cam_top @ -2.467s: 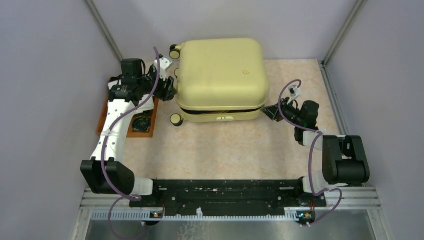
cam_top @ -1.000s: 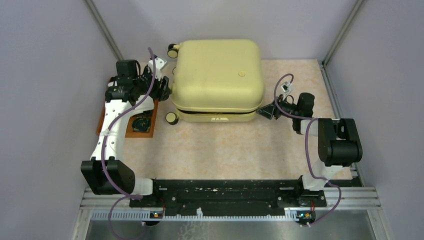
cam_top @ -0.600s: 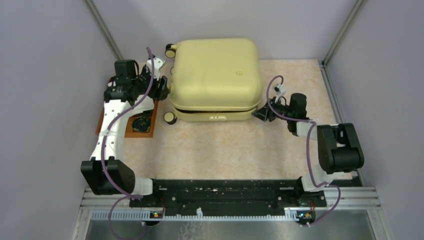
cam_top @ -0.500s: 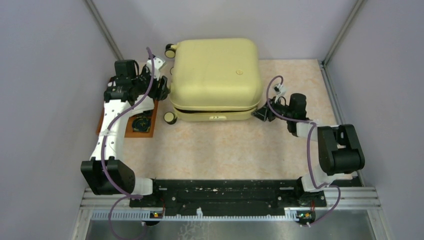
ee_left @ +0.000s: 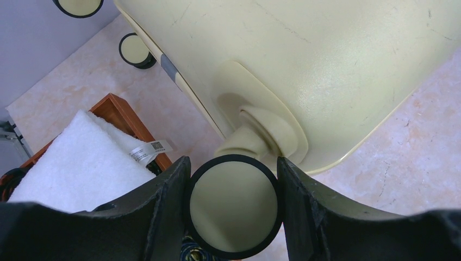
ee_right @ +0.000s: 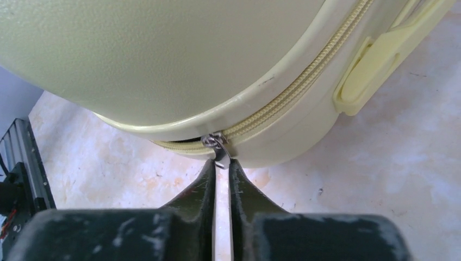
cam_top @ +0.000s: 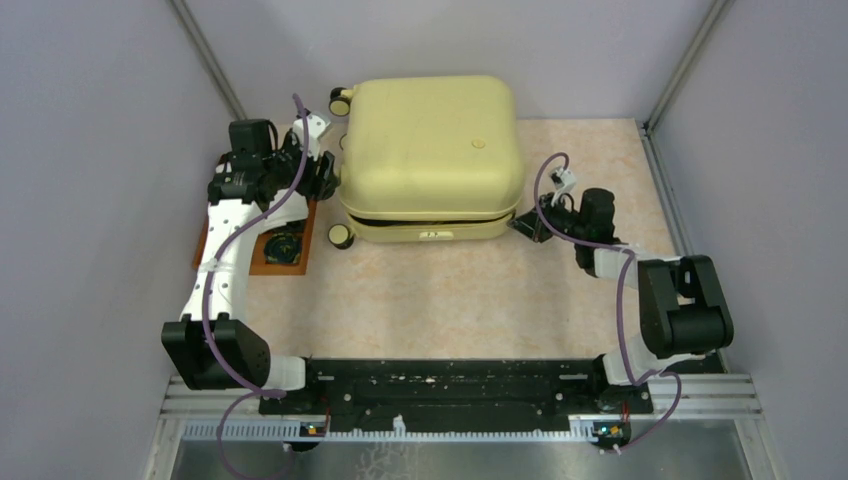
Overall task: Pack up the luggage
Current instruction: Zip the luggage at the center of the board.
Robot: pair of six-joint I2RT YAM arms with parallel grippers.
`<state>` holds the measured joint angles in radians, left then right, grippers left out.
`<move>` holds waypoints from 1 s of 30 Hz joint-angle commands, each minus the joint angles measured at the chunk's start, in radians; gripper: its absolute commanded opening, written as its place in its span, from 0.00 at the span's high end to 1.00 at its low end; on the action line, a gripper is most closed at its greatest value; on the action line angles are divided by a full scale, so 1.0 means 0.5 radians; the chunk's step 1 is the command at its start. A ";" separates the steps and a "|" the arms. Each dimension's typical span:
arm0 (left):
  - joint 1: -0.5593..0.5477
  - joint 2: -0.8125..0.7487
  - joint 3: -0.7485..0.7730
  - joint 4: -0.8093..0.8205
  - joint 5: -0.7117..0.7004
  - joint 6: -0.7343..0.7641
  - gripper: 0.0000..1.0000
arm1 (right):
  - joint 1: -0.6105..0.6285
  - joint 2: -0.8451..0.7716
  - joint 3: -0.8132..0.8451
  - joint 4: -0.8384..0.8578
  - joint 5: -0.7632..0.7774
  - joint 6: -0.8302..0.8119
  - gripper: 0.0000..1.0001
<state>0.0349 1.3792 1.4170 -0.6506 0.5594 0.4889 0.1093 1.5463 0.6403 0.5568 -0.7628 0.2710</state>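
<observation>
Lying at the far middle of the surface [cam_top: 450, 300] with its lid down, the luggage [cam_top: 430, 140] seems already filled — what is left, I judge, is to run the zipper [ee_right: 304, 81] round, as a dark gap shows along the near seam. The left gripper [ee_left: 234, 209] holds a wheel [ee_left: 234, 217] in its jaws, and the right gripper [ee_right: 220, 174], jaws narrow, pinches the zipper pull [ee_right: 219, 152] at the near right corner. A small tag [ee_left: 148, 152] on the white cloth [ee_left: 81, 163] carries a code — too small to read.

The left arm [cam_top: 222, 262] and right arm [cam_top: 685, 315] have white links, black joints and looping purple cables.
</observation>
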 commanded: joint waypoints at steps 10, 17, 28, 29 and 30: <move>-0.002 -0.168 0.003 0.267 0.077 -0.017 1.00 | 0.034 -0.112 -0.025 0.235 0.068 0.054 1.00; -0.002 -0.178 -0.038 0.280 0.076 -0.010 1.00 | 0.039 -0.132 -0.031 0.263 -0.014 0.097 0.82; -0.002 -0.200 -0.052 0.283 0.069 0.008 1.00 | 0.041 -0.024 0.057 0.285 0.026 0.225 0.94; -0.002 -0.199 -0.056 0.284 0.068 0.006 1.00 | 0.042 -0.024 0.052 0.296 0.032 0.235 0.98; -0.002 -0.200 -0.057 0.283 0.069 0.005 1.00 | 0.044 -0.028 0.045 0.304 0.043 0.244 1.00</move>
<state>0.0349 1.3605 1.3727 -0.6273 0.5598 0.4896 0.1131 1.5276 0.6109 0.6033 -0.7368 0.3622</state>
